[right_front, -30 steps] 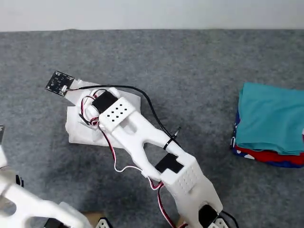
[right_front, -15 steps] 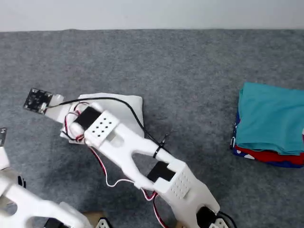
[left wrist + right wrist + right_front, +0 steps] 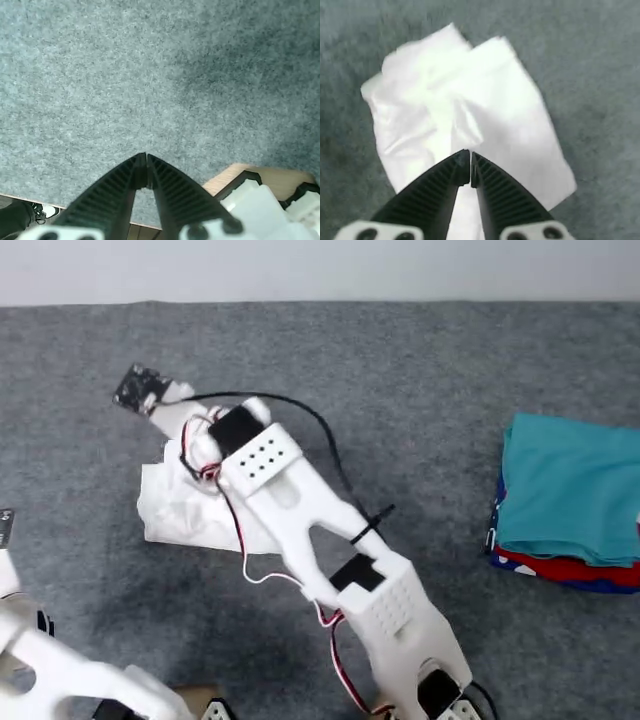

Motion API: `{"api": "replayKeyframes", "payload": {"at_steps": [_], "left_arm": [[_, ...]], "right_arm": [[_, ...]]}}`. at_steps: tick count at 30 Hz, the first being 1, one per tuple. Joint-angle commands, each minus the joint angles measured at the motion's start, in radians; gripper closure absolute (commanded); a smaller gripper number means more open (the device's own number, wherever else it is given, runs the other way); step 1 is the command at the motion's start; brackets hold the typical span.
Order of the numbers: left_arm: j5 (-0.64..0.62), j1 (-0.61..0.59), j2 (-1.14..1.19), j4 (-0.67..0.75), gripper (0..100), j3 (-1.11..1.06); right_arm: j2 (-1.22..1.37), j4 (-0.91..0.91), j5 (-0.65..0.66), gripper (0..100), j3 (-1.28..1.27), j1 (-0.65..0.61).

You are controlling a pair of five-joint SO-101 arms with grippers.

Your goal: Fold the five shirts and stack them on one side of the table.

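White shirt (image 3: 175, 510) lies crumpled at left centre of the grey surface (image 3: 420, 370), directly under the right gripper (image 3: 470, 167), whose fingers pinch its cloth. The left gripper (image 3: 146, 172), fingers together, sits farther off.

The tabletop (image 3: 420, 370) was covered in fuzzy gray cloth. A white shirt (image 3: 175, 510) lay crumpled on it toward one side. Well apart from it, at the other side, sat a pile of folded shirts (image 3: 560, 540). A teal shirt (image 3: 570, 485) was on top, a red shirt (image 3: 555, 568) under it, and a blue shirt (image 3: 600, 586) at the bottom.
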State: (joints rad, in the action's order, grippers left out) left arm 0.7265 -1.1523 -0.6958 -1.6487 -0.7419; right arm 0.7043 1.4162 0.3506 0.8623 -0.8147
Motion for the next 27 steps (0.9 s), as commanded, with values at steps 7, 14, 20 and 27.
{"api": "replayKeyframes", "payload": {"at_steps": [7, 14, 20, 27], "left_arm": [[-0.009, -0.061, -0.025, 0.014, 99, 0.01], [-0.006, -0.087, -0.025, 0.015, 99, 0.01], [-0.006, -0.084, -0.023, 0.017, 99, 0.007], [-0.006, -0.084, -0.023, 0.017, 99, 0.005]], "right_arm": [[0.07, -0.024, 0.011, 98.8, 0.049, -0.099], [0.019, 0.01, 0.011, 98.8, 0.115, -0.065], [-0.041, 0.179, 0.011, 98.8, 0.275, -0.097], [0.024, 0.275, 0.011, 98.8, 0.342, -0.166]]}}
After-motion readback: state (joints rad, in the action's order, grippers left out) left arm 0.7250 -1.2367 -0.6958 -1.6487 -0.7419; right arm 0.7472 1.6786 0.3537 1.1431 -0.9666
